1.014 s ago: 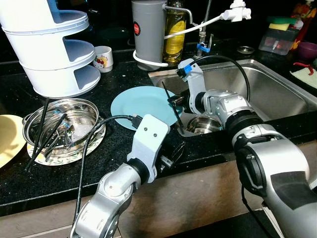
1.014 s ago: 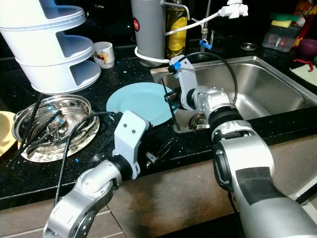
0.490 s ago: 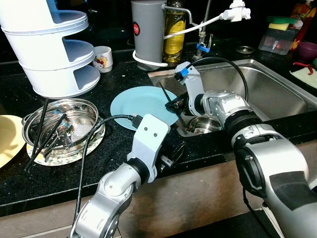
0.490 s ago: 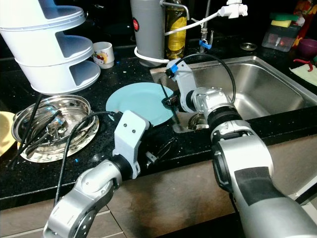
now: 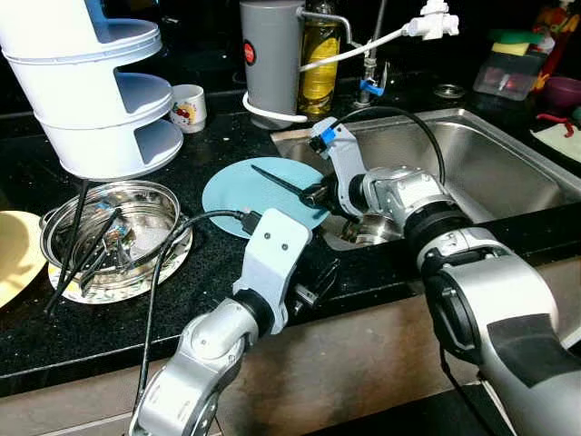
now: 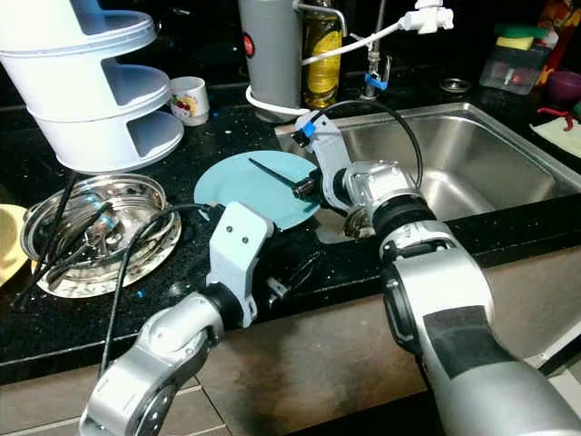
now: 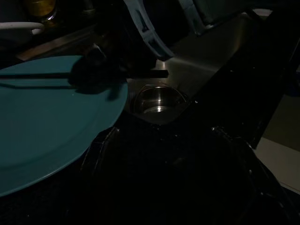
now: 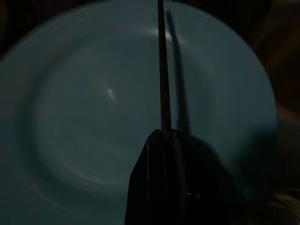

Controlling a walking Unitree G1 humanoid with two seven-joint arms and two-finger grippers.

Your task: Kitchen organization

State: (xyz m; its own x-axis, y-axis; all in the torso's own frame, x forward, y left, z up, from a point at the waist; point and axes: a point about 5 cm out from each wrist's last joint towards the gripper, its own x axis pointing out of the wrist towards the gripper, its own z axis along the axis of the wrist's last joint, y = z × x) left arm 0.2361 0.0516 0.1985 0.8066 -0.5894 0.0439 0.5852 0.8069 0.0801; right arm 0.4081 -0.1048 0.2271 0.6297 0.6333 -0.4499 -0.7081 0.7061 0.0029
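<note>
I see a black stone counter (image 5: 227,145), polished and glossy, with small bright specks in it. The sink (image 5: 508,168) looks like brushed steel with a soft shine. The teal plate (image 5: 245,193) is smooth and slightly glossy. My right gripper (image 5: 313,193) is matt black and holds a thin dark stick (image 5: 277,180). The steel bowl (image 5: 118,227) is mirror bright. The white rack (image 5: 100,91) looks like smooth plastic.

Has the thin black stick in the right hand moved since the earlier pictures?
Yes. The thin black stick, held by the right hand, stood nearly upright by the steel sink's edge; now it lies tilted low over the round light blue plate, pointing away from the sink.
</note>
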